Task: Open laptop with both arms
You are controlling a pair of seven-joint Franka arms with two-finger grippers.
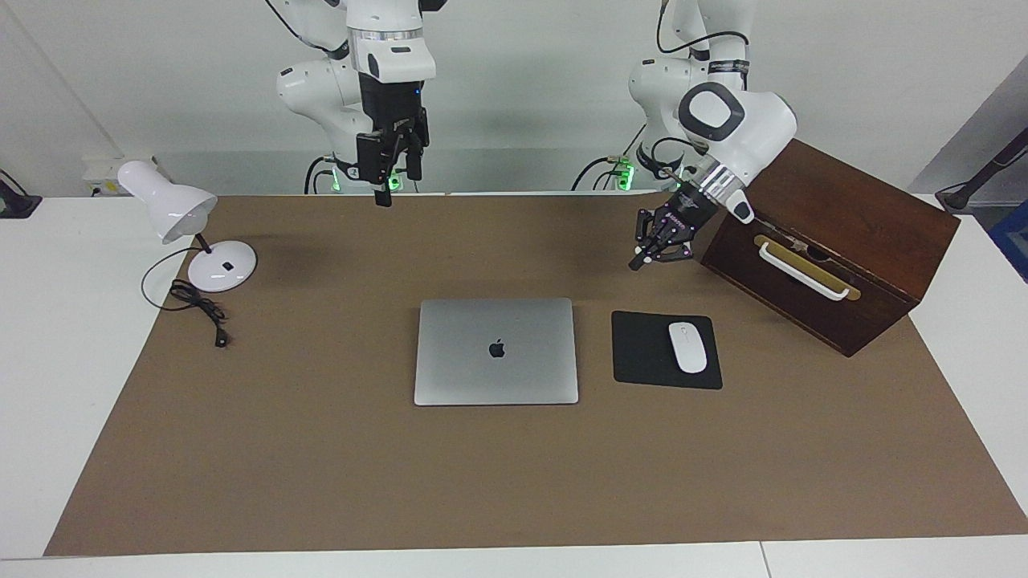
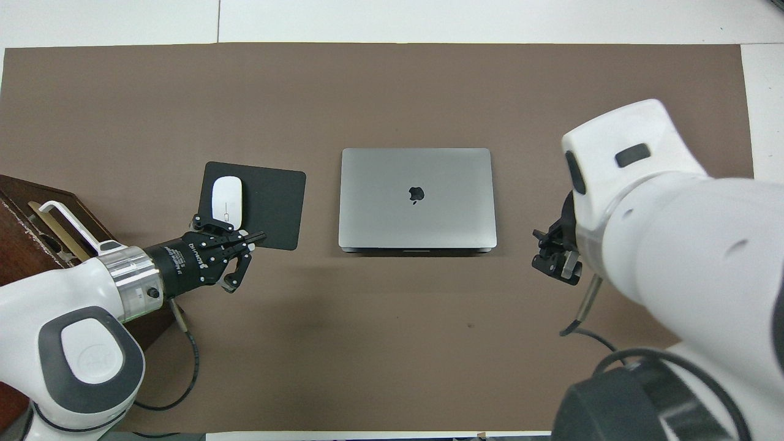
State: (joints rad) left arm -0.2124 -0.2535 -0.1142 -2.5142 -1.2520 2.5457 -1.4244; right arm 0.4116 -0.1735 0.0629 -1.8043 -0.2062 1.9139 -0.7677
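Laptop [image 1: 496,352] lay shut and flat on the brown mat [image 1: 321,482] covering the bench [image 1: 48,361], about midway between the two arms' ends of it, logo up, and nothing touched it. A black mousepad [image 1: 642,353] with a white mouse [image 1: 687,347] sat just beside it toward the left arm's end. In the overhead view the edge nearer the robots showed a dark seam with a shallow notch at its middle, which I judged to be the opening edge, the hinge lying along the edge farther from the robots.

Left gripper [image 1: 640,261] hung in the air over the mat near the wooden box [image 1: 835,249], its fingers closed tip to tip on nothing. Right gripper [image 1: 384,189] hung high over the mat's robot-side edge; it was seen edge-on and its fingers were wide open.

Handling, as judged: a thin, stiff metal shell, moderately heavy, smooth and likely slippery under hard fingertips. The lid would scratch or dent under a pinch, and the screen inside is fragile. The base would probably lift or slide with the lid unless held. Best purchase appeared to be the notch on the robot-side edge, one fingertip hooking upward, while the other gripper pressed the base or steadied a corner. Lifting should be slow, without twisting the lid.
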